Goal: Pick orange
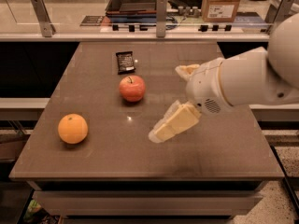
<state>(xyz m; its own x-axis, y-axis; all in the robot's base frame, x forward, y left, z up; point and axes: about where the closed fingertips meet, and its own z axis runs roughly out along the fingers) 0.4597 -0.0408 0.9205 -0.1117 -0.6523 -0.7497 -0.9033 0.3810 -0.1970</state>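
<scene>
The orange (73,128), round and evenly yellow-orange, lies on the brown table (219,148) near its front left corner. My gripper (167,102) hangs over the middle of the table, to the right of the orange and well apart from it. Its two cream fingers are spread wide, one fingertip (158,134) low toward the front and the other (183,70) farther back. It is open and holds nothing. The white arm reaches in from the right edge.
A red-orange apple (132,87) with a stem sits at the table's middle, just left of the gripper. A small dark snack packet (124,61) lies behind it. Behind the table runs a glass-railed counter with a tray (134,1) and a cardboard box (222,3).
</scene>
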